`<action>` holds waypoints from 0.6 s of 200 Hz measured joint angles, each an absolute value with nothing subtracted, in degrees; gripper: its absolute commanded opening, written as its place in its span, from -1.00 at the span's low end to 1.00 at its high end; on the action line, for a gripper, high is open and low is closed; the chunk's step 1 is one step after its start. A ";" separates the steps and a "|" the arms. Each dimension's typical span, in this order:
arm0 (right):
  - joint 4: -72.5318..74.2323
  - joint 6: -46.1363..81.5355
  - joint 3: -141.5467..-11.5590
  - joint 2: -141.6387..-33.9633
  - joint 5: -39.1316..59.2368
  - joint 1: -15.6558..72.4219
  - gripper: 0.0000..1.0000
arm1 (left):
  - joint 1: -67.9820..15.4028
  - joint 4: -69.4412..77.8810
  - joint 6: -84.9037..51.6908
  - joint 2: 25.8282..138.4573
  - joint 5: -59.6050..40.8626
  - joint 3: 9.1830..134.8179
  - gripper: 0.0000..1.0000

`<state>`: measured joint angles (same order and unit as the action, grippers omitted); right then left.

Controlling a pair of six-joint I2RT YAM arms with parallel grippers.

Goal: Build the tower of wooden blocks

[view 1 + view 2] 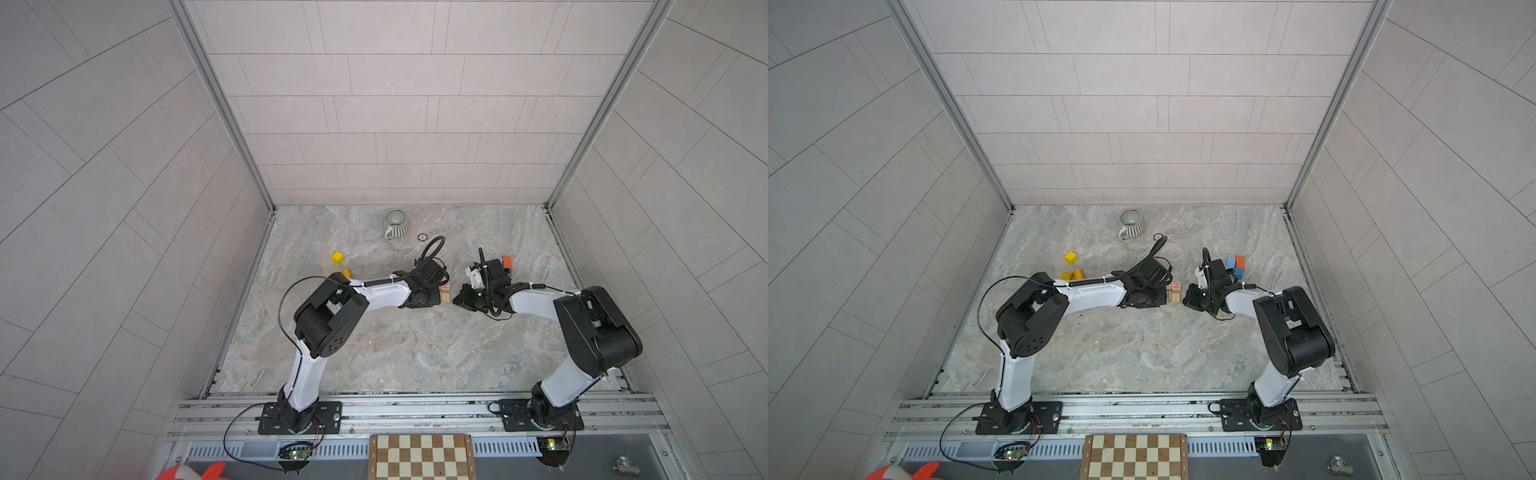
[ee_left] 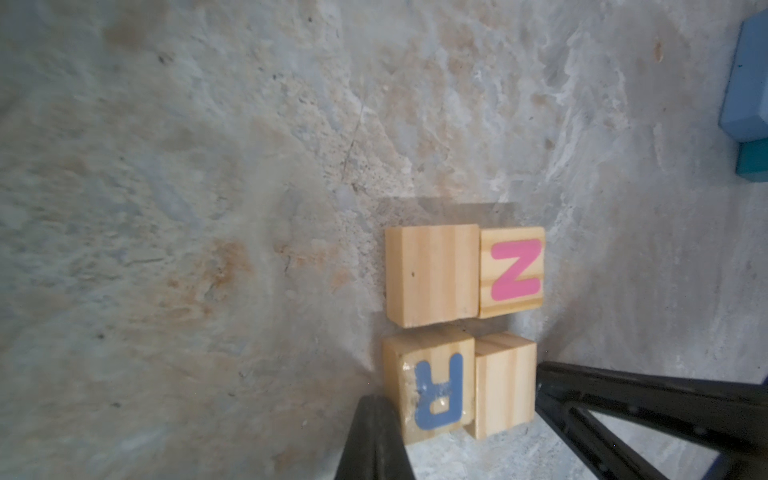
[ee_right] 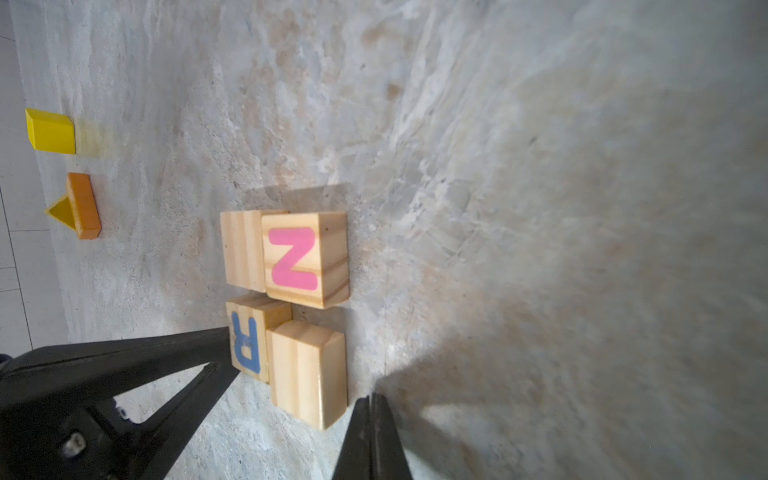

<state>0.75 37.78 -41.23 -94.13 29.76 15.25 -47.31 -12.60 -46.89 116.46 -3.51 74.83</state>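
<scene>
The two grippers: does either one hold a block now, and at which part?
Nothing is held. The left gripper and the right gripper are both open, their tips beside the R cube and the plain cube next to it.

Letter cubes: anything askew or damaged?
Yes. The R cube has a scuffed, patchy blue letter, and the plain cube beside it looks slightly twisted out of square with the N cube row. Nothing spilled.

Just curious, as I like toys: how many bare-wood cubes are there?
4, clustered two-by-two on the table: pink-N cube, plain cube by N, blue-R cube, plain cube by R. Others may be hidden.
</scene>
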 measured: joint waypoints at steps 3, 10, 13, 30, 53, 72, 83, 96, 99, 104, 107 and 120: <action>0.75 37.78 -41.23 -94.15 29.76 15.25 -1.00 | -47.33 -12.62 -46.94 116.49 -3.53 74.89 -1.00; 0.75 37.78 -41.23 -94.15 29.76 15.25 -1.00 | -47.40 -12.51 -46.98 116.57 -3.53 74.94 -1.00; 0.75 37.78 -41.23 -94.13 29.76 15.25 -1.00 | -47.40 -12.47 -46.98 116.60 -3.55 74.96 -1.00; 0.75 37.78 -41.23 -94.15 29.78 15.25 -1.00 | -47.40 -12.45 -47.09 116.60 -3.64 74.96 -1.00; 0.75 37.80 -41.23 -94.15 29.76 15.22 -1.00 | -47.40 -12.45 -47.09 116.60 -3.64 74.96 -1.00; 0.71 37.78 -41.23 -94.13 29.74 15.20 -1.00 | -47.40 -12.45 -47.11 116.60 -3.66 74.96 -1.00; 0.69 37.76 -41.23 -94.13 29.71 15.20 -1.00 | -47.40 -12.45 -47.11 116.60 -3.64 74.96 -1.00; 0.58 37.71 -41.21 -94.06 29.69 15.20 -1.00 | -47.40 -12.45 -47.11 116.60 -3.66 74.96 -1.00; 0.56 37.71 -41.15 -93.97 29.65 15.20 -1.00 | -47.40 -12.45 -47.11 116.60 -3.66 74.96 -1.00; 0.56 37.71 -40.99 -93.82 29.58 15.20 -1.00 | -47.40 -12.45 -47.11 116.60 -3.64 74.96 -1.00; 0.56 37.69 -40.86 -93.71 29.50 15.22 -1.00 | -47.40 -12.45 -47.09 116.60 -3.66 74.96 -1.00; 0.38 37.67 -39.99 -92.82 29.43 15.33 -1.00 | -47.40 -12.43 -47.11 116.60 -3.66 74.96 -1.00</action>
<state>0.38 37.67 -39.99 -92.82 29.43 15.33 -47.40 -12.43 -47.11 116.60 -3.66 74.96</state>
